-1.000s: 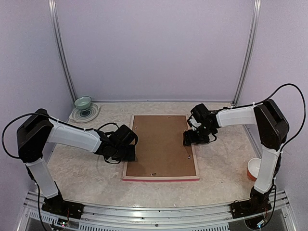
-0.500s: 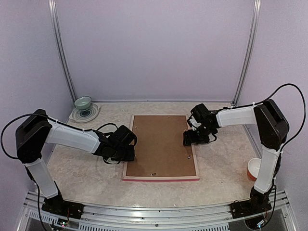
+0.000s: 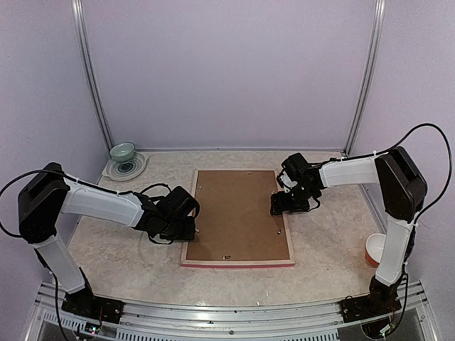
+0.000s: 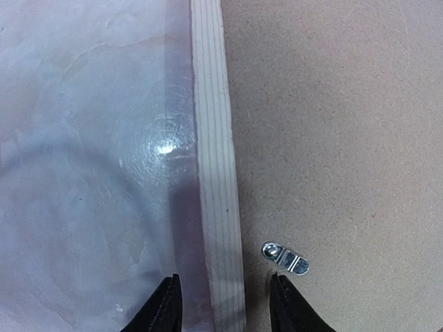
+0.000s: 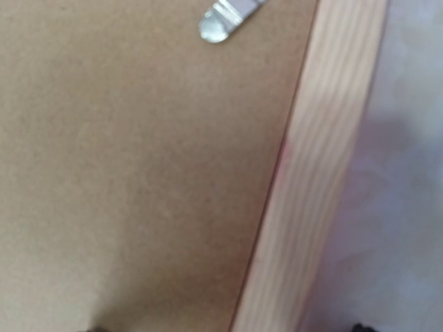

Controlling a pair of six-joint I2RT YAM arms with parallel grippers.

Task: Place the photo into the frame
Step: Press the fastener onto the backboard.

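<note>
The frame lies face down in the middle of the table, pale wood rails up and a pink edge along the front. A plain brown backing board fills it. The photo is hidden. My left gripper is low over the left rail, open, one finger on each side and clear of the wood. A small metal clip lies on the board beside it. My right gripper straddles the right rail, open wide, with only its tips showing. Another clip lies ahead of it.
A green bowl on a patterned plate stands at the back left corner. A red and white bowl sits near the right arm's base. Lilac walls close in the table on three sides.
The left arm's elbow has swung a little left and down, and its gripper has shifted slightly outward across the left rail. The right arm has not moved.
</note>
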